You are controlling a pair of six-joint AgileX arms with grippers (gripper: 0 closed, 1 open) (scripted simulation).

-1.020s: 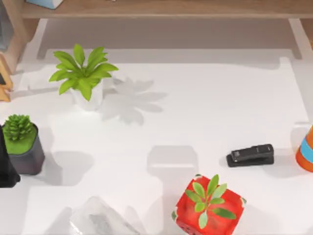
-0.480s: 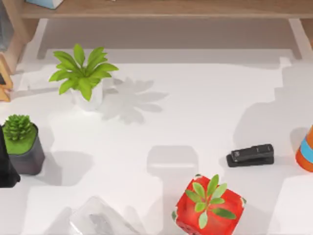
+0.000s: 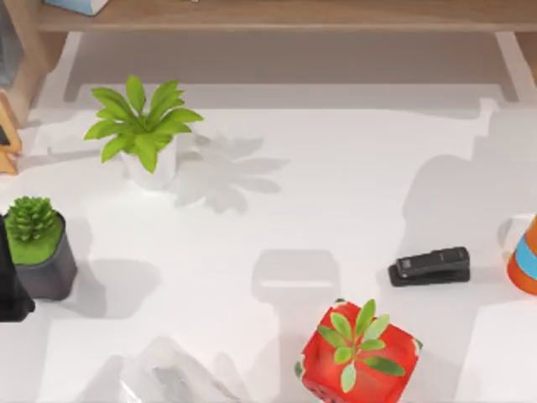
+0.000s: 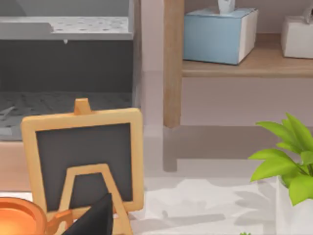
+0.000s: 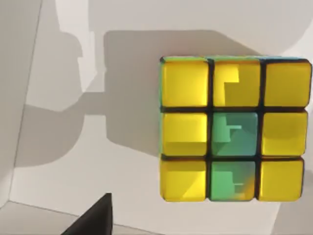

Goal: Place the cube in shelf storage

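The cube [image 5: 234, 128] lies on the white table in the right wrist view, its facing side mostly yellow squares with two green ones. A dark part of my right gripper [image 5: 95, 218] shows at the picture's edge, apart from the cube, with nothing held. The shelf storage [image 3: 277, 15] is a long light-brown board along the table's far side. In the left wrist view the shelf storage [image 4: 244, 68] carries a blue tissue box [image 4: 220, 32]. A dark part of my left gripper [image 4: 95, 220] sits in front of a small chalkboard easel [image 4: 83, 156].
On the table stand a leafy plant in a white pot [image 3: 144, 134], a succulent in a dark pot [image 3: 38, 248], a red planter [image 3: 357, 353], a black stapler [image 3: 430, 265], an orange and blue object [image 3: 526, 256] at the right edge and a clear object [image 3: 172, 378].
A broad shadow has spread over the right side of the table in the top view and shifted slightly. None of the objects on the table have moved.
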